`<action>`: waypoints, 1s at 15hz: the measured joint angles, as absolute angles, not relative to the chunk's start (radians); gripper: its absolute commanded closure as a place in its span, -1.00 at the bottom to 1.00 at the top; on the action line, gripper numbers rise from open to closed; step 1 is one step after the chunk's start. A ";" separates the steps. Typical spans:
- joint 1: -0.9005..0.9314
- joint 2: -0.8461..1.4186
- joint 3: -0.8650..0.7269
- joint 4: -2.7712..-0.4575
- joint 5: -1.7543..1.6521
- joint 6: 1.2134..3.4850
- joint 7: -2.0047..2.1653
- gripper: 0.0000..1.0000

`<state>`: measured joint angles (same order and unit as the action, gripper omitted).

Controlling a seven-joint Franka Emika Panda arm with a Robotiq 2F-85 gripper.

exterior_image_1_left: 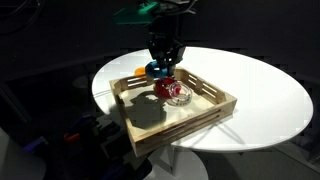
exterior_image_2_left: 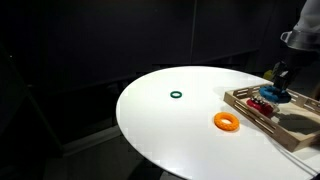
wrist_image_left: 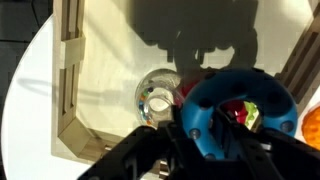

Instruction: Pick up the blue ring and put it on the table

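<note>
Round white table (exterior_image_2_left: 170, 130), your inventory from the left: small dark green ring (exterior_image_2_left: 177, 95); orange doughnut ring (exterior_image_2_left: 227, 121); shallow light wooden tray (exterior_image_1_left: 185, 123). Over the tray your gripper (exterior_image_1_left: 163, 68) pinches the bright blue thick ring (wrist_image_left: 205, 115), just beside a red and clear ring-like object (exterior_image_1_left: 172, 90) in the tray.

The thick blue ring (wrist_image_left: 235, 108), gripped by the end effector (exterior_image_1_left: 164, 68), hangs above the wooden tray.

Count: 1 blue ring (wrist_image_left: 235, 108), 1 orange ring (exterior_image_2_left: 227, 121), 1 small green ring (exterior_image_2_left: 177, 95), 1 red-and-clear ring-like piece (exterior_image_1_left: 172, 90), 1 wooden tray (exterior_image_1_left: 185, 124), 1 round white table (exterior_image_2_left: 165, 130). 6 items total.
</note>
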<state>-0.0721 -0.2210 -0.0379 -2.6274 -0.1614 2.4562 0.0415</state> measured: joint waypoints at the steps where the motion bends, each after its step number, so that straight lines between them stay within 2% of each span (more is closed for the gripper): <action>1: -0.072 -0.221 -0.037 -2.625 -0.161 2.455 0.042 0.33; 6: -0.072 -0.221 -0.037 -2.624 -0.161 2.454 0.042 0.33; 7: -0.072 -0.221 -0.037 -2.624 -0.161 2.454 0.042 0.76; 15: -0.067 -0.201 -0.028 -2.613 -0.163 2.483 0.041 0.76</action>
<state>-0.0671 -0.2006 -0.0280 -2.6130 -0.1632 2.4828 0.0412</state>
